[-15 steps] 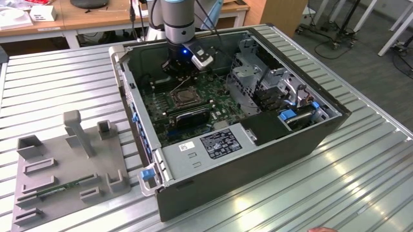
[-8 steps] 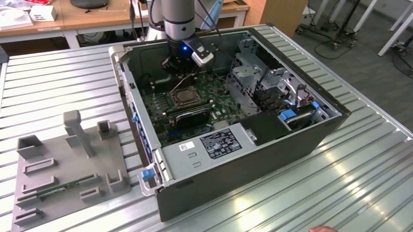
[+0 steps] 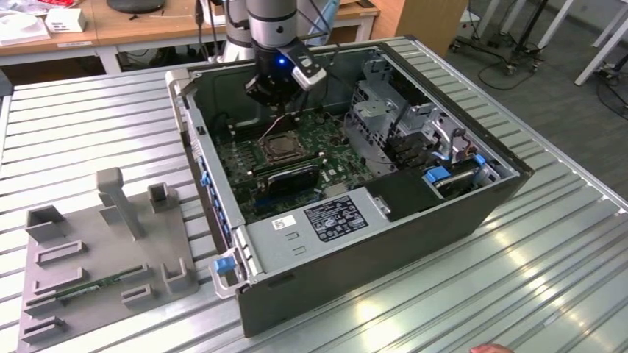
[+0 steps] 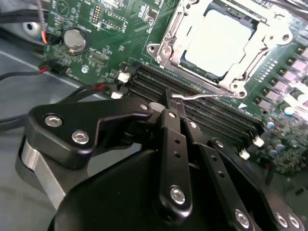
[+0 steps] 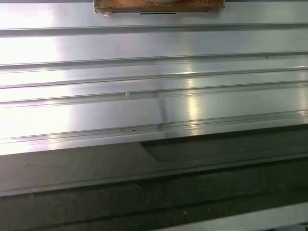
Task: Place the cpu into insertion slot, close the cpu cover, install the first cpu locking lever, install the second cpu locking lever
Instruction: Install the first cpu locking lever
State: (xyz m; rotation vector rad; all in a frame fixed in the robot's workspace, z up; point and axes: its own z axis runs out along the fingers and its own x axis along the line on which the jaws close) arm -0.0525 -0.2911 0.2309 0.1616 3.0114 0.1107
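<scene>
The cpu, a flat silver-grey square, lies in the black-rimmed insertion slot on the green board. The cpu cover, a silver metal frame, lies flat around the chip. A thin wire locking lever runs along the socket's near edge, its hooked end right at my fingertips. My gripper looks shut, with its black fingers together over the memory slots. In the exterior view my gripper hangs inside the open case, just behind the socket.
Long black memory slots sit beside the socket, and a coin battery lies farther off. The case walls and a drive cage hem in the board. A grey fixture stands on the slatted metal table.
</scene>
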